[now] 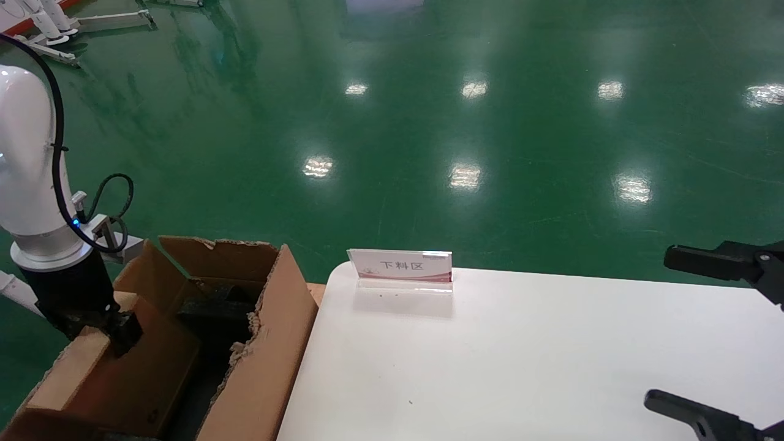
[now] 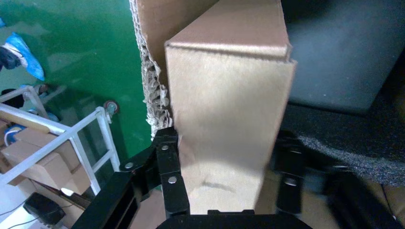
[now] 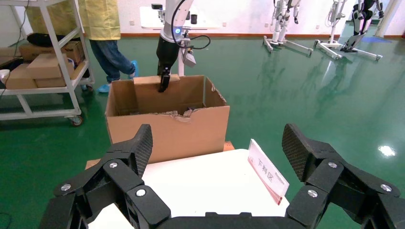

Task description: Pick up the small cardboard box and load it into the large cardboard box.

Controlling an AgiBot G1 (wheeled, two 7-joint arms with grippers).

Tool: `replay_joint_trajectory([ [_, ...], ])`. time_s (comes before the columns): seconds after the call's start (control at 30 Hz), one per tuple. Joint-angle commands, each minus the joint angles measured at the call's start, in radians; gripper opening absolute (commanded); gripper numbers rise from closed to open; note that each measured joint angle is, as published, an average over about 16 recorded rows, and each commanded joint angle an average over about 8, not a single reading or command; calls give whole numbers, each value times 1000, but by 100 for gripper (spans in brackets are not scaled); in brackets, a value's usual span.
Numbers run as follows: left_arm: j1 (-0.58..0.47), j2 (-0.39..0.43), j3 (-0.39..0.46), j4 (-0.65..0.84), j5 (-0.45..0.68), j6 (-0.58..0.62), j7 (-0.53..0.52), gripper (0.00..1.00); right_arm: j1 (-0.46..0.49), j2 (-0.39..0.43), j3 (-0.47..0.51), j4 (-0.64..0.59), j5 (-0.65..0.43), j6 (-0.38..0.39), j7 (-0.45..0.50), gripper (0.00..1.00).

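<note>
Releasing the small cardboard box, the left tool is hanging inside the large cardboard box; the right tool is idling spread over the worktop.

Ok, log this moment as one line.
left gripper: opening around small cardboard box, inside large cardboard box | right gripper: open, idle over white table

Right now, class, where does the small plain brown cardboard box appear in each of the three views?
Head view: lower left, small plain brown cardboard box inside the large torn-edged carton.
Left wrist view: centre, box between the left pincer fingers.
Right wrist view: far, upper left.
Shared landmark: the carton's ragged edge.
</note>
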Motion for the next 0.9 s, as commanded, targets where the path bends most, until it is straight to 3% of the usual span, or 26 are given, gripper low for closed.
replay_joint_trajectory([
  [0.03, 0, 0, 0, 0, 0, 0, 0, 100, 0, 0, 0, 0, 0, 0, 0, 100],
  [0.53, -8, 3, -19, -6, -6, -3, 19, 100, 0, 0, 0, 0, 0, 0, 0, 100],
  [0.9, -83, -29, -125, -48, -27, -6, 192, 100, 0, 0, 0, 0, 0, 0, 0, 100],
])
